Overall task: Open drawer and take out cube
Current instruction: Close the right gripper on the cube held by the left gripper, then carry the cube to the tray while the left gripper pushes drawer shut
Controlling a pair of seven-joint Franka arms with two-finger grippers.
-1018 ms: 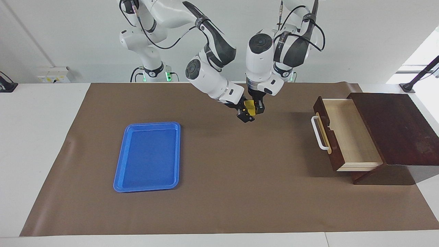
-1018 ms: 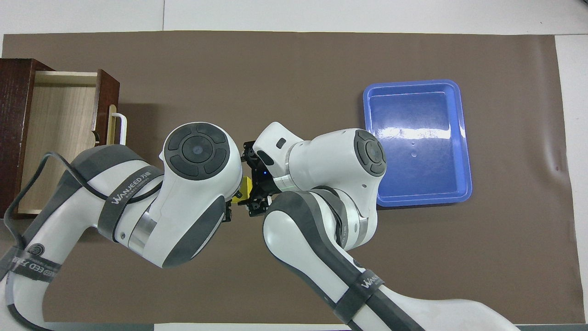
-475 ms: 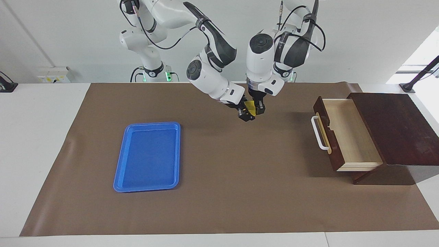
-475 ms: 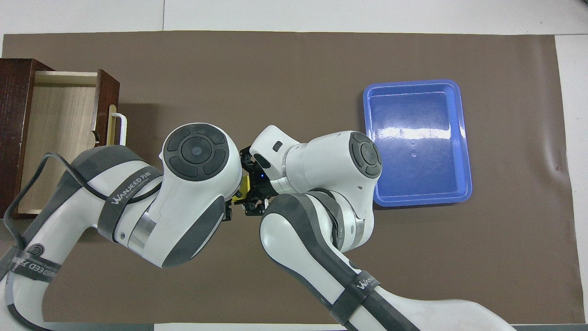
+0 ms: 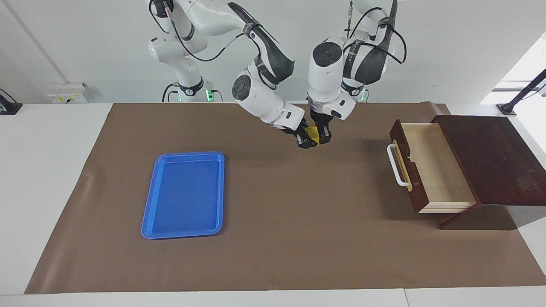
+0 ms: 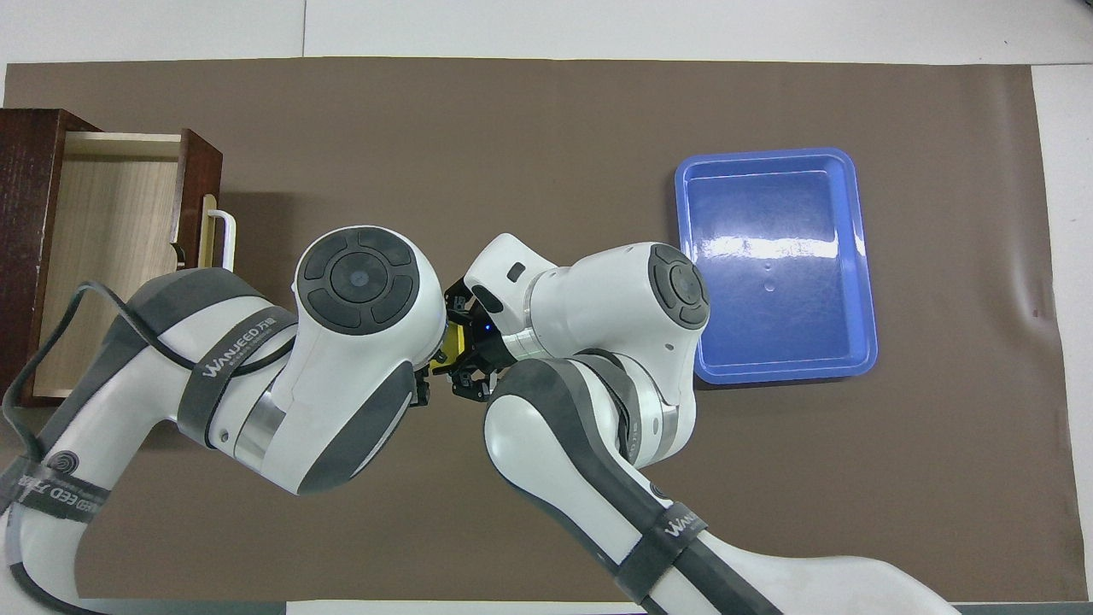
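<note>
Both arms meet above the middle of the counter (image 5: 55,170), over the brown mat (image 5: 298,234) at the robots' end; the yellow cube (image 5: 314,133) is held up in the air between the two pincers, clear of the mat; the left pincer (image 5: 324,135) hangs straight down from its wrist with its dark fingers on the cube, while the right pincer (image 5: 306,140) comes in at a slant from the right arm's end and its fingers also lie against the cube; whether each pincer is pressing on the cube or merely touching it cannot be told, since the two sets of dark fingers overlap in the facing view; in the overhead view the cube (image 6: 450,344) shows only as a sliver between the two white wrists; the drawer (image 5: 431,168) stands pulled out of its dark wooden box (image 5: 495,157) at the left arm's end, its pale inside bare, its white handle (image 5: 396,166) facing the middle of the counter; a blue tray (image 5: 149,209) lies flat on the mat toward the right arm's end, well apart from the cube
</note>
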